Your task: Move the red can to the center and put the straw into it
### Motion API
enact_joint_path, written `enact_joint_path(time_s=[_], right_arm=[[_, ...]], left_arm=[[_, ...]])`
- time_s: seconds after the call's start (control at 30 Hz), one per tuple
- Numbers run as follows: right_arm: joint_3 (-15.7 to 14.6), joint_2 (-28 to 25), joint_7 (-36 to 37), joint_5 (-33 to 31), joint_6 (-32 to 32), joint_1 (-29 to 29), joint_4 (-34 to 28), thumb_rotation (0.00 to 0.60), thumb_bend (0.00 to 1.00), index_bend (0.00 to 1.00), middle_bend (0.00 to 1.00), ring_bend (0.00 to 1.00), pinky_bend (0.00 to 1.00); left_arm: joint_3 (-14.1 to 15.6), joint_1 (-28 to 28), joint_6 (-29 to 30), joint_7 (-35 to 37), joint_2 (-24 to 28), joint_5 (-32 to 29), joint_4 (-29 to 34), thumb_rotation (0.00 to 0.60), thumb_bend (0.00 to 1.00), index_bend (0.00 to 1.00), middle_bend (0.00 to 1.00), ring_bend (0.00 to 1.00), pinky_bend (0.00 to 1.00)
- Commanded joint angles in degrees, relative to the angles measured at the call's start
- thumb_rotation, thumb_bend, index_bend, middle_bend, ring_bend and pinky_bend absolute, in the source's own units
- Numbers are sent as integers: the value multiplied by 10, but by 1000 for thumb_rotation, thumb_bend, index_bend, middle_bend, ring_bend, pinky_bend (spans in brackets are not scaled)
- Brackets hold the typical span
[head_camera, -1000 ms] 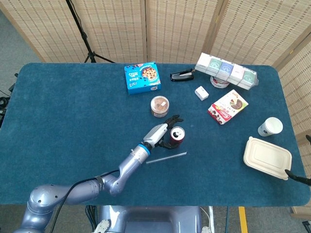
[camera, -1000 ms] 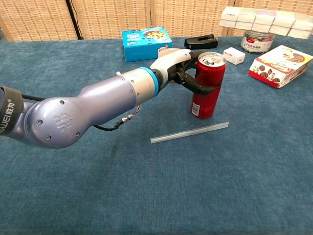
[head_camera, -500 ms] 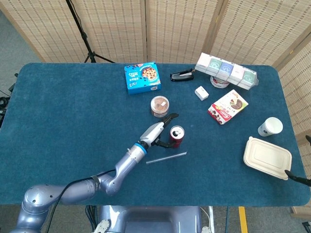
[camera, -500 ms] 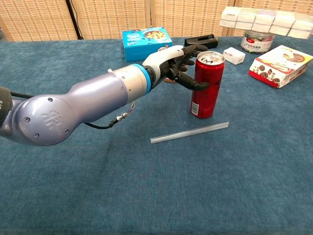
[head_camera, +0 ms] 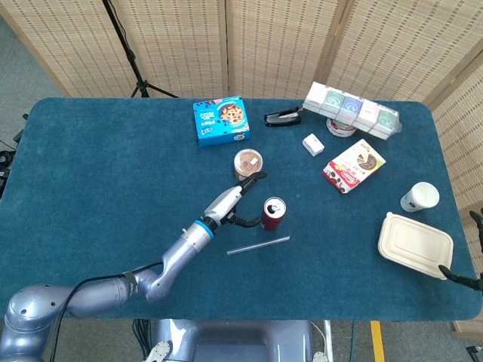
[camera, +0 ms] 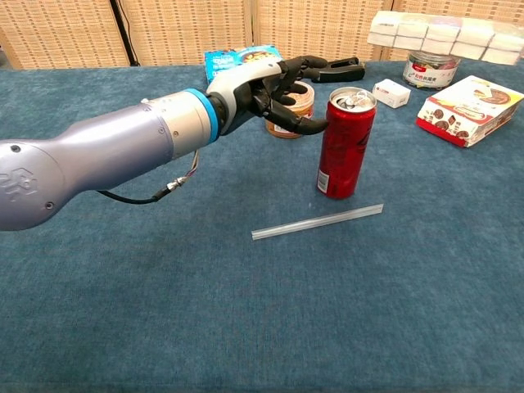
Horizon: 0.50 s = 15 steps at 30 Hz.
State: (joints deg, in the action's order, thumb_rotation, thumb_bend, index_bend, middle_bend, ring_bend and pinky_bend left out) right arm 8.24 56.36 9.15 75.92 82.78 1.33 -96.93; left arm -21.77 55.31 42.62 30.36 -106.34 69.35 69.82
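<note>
The left hand (camera: 270, 94) partly hides the blue cookie box (camera: 225, 56) and brown cup (camera: 296, 110) behind it.

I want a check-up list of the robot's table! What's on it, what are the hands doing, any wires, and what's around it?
Surface: blue table, cloth-covered.
Job's things: red can upright, opened, mid-table; straw flat in front of it, not in it.
Clutter: cookie box, round tub, stapler, small white box, snack box, wrapped multipack, jar, paper cup, takeaway box.
Hands: left hand open beside the can, holding nothing; right hand only a dark tip at the table's right edge.
Cables: black wire under the left arm.
Surroundings: woven screens, tripod.
</note>
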Motion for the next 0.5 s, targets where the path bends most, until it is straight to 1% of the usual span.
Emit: enact_joint_path(time_s=[0.03,0.27,0.3,0.5], right_arm=[[-2,0,-4,4,2,0,-2,600,0,0,0,0,0],[-5,1,-11,10,4,0,-8,600,0,0,0,0,0],[-6,1,-12,12,5,-1,-9,600,0,0,0,0,0],[-9,3,-20,16,7,-1,-13,600,0,0,0,0,0]], left_arm=[[4,-10,-1,9,21,5,21,600,307,0,0,0,0],[15,-38,10,22,89,24,82,600,302,0,0,0,0],[19,-47,17,22,107,31,100,600,302,0,0,0,0],[36,-86,69,-10,174,58,161,600,302,0,0,0,0]])
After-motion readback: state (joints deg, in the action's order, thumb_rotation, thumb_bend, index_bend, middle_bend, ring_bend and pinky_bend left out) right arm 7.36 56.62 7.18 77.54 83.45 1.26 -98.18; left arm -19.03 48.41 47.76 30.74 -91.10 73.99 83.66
